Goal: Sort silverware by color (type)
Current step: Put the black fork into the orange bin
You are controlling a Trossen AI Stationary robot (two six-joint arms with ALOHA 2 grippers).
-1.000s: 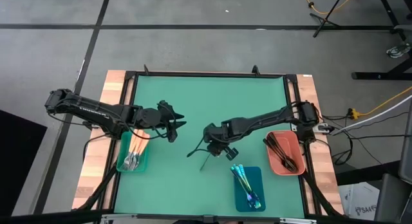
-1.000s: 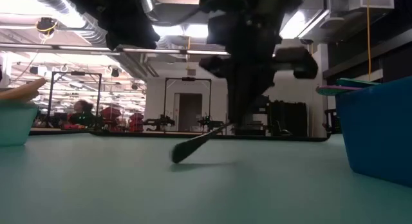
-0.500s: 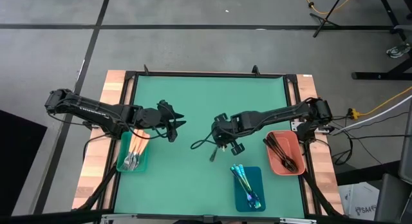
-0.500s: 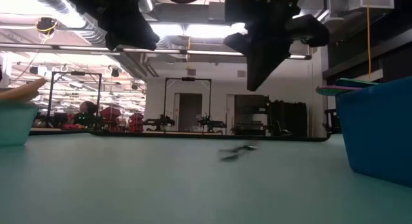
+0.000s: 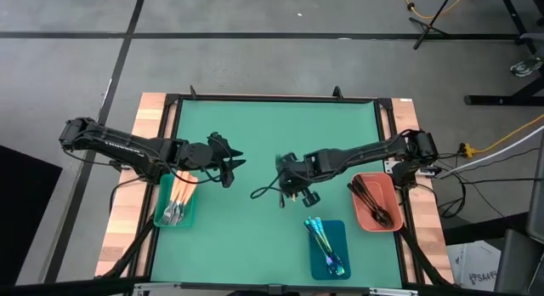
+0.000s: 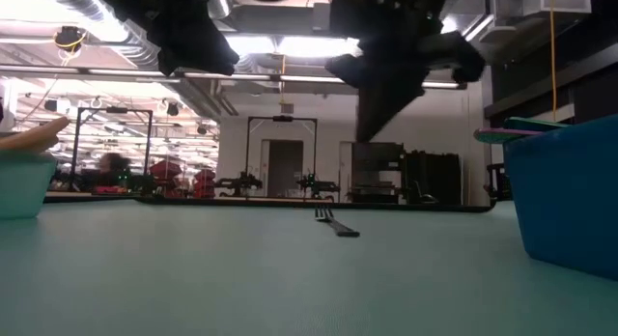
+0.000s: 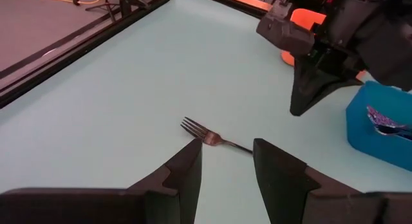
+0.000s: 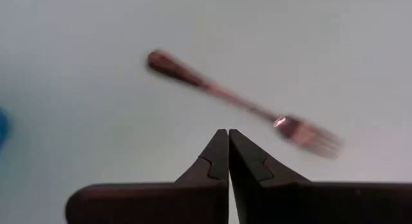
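A second ago the dark fork (image 5: pixel 265 191) hung tilted from our right claw (image 5: pixel 284 178), one end on the mat; now it lies flat and loose on the green table (image 5: pixel 255 134) near the middle, and the claw has lifted clear above it — its fingers pressed together, holding nothing. In the right wrist view the fork (image 8: pixel 241 105) lies apart from the closed tips, so we judge it slipped or was let go short of its tray. It belongs, by colour, with the dark pieces in the red tray (image 5: pixel 387 219) far to the right. The blue tray (image 5: pixel 319 260) near the front holds the shiny blue pieces, and the teal tray (image 5: pixel 161 218) on the left the orange-handled ones. Our left claw (image 5: pixel 231 166) hovers left of centre by the teal tray, fingers apart and empty — waiting, we think, since the fork sits just ahead of it. The right claw must reopen and come down again.
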